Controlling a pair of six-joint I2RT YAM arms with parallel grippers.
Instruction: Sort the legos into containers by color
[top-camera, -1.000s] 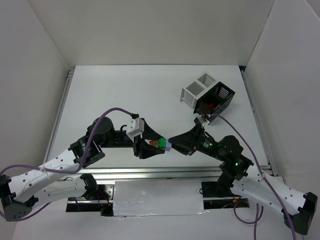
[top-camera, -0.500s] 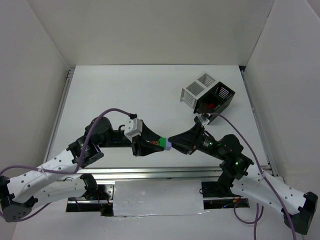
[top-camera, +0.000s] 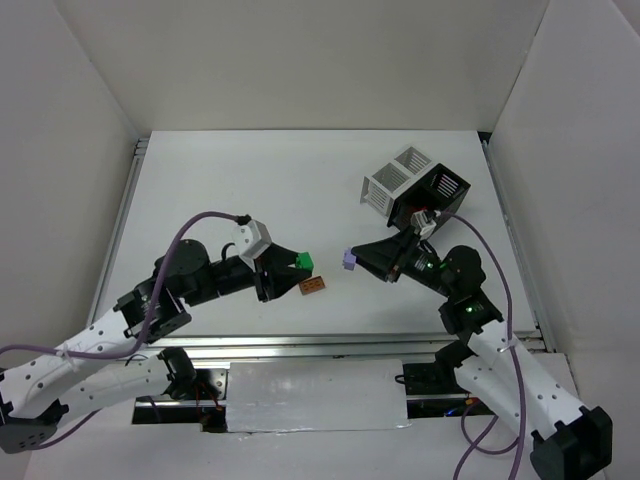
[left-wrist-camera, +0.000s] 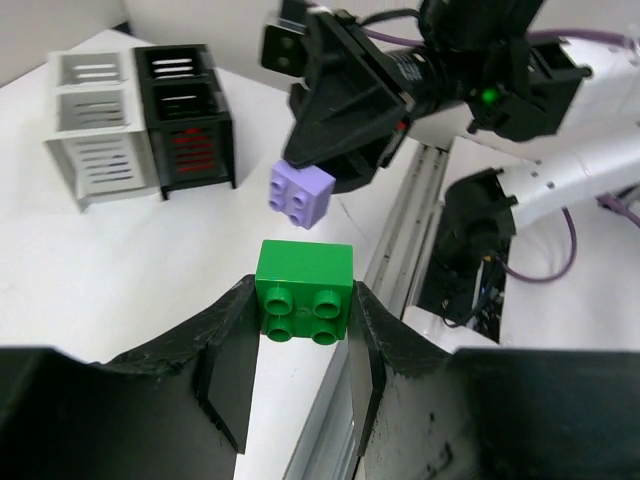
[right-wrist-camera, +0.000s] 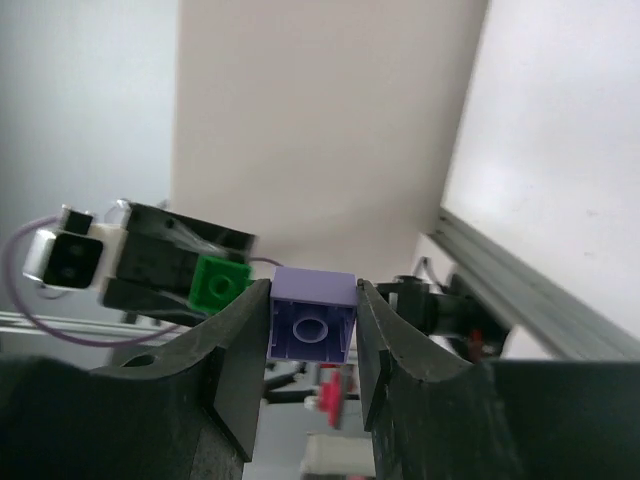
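Note:
My left gripper (top-camera: 297, 263) is shut on a green lego (top-camera: 303, 262), held above the table; the wrist view shows it pinched between both fingers (left-wrist-camera: 304, 291). My right gripper (top-camera: 352, 259) is shut on a purple lego (top-camera: 348, 260), also clear in its wrist view (right-wrist-camera: 312, 316). The two bricks are apart, with a small gap between them. An orange-brown lego (top-camera: 311, 286) lies on the table below the green one. A white container (top-camera: 392, 180) and a black container (top-camera: 434, 197) stand at the back right; something red shows inside the black one (top-camera: 424, 212).
The white table (top-camera: 250, 190) is walled on three sides, with a metal rail (top-camera: 330, 345) along the near edge. The containers also show in the left wrist view, white (left-wrist-camera: 95, 130) beside black (left-wrist-camera: 190, 120).
The stacked green and purple legos have come apart. My left gripper drew back left with the green one, my right drew back right with the purple one. The orange-brown lego now lies on the table.

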